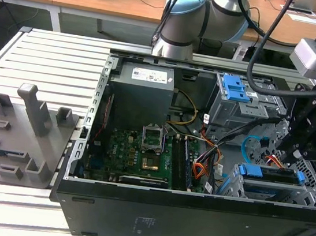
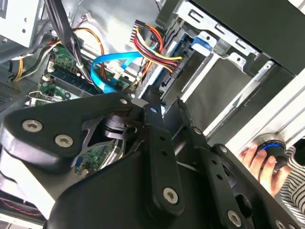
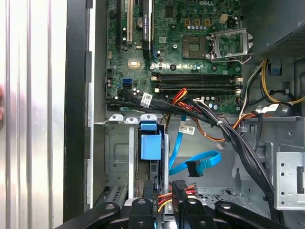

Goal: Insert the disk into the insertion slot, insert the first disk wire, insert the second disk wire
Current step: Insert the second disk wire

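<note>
disk (image 1: 273, 174) already sitting in metal cage (image 3: 116, 157), blue frame end showing. gripper (image 3: 164, 187) right at its back end, red-orange wire bundle (image 2: 152, 47) touching it, grip state can't tell. light-blue cable (image 3: 202, 160) loops just beside.

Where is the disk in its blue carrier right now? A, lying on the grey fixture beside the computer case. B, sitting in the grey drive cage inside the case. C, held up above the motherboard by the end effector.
B: in the first wrist view the disk in its blue carrier sits within the insertion slot, the grey metal cage.
</note>
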Controlling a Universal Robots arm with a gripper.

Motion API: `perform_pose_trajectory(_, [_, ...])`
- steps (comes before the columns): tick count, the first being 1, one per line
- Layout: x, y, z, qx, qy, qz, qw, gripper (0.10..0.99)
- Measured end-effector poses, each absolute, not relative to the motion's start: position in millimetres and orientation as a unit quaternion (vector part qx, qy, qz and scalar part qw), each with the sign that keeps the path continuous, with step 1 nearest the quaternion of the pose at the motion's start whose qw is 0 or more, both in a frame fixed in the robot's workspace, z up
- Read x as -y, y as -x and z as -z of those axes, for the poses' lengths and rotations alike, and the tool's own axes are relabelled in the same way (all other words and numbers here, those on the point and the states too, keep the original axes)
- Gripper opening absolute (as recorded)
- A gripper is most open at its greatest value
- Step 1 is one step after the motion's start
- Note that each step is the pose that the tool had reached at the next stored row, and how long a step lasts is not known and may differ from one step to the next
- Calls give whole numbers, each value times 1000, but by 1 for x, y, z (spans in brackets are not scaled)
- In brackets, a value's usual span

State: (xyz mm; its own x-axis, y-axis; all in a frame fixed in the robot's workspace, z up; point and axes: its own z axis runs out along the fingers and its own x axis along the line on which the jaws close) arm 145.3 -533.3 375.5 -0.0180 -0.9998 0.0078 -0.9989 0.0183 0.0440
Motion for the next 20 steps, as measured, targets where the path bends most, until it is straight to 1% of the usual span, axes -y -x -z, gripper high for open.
perform_pose_trajectory(9, [518, -145, -375, 713, -700, 13, 18, 302])
perform_pose_trajectory(18, [518, -145, -375, 662, -749, 12, 19, 302])
perform_pose_trajectory(20, [514, -144, -375, 662, -749, 12, 19, 302])
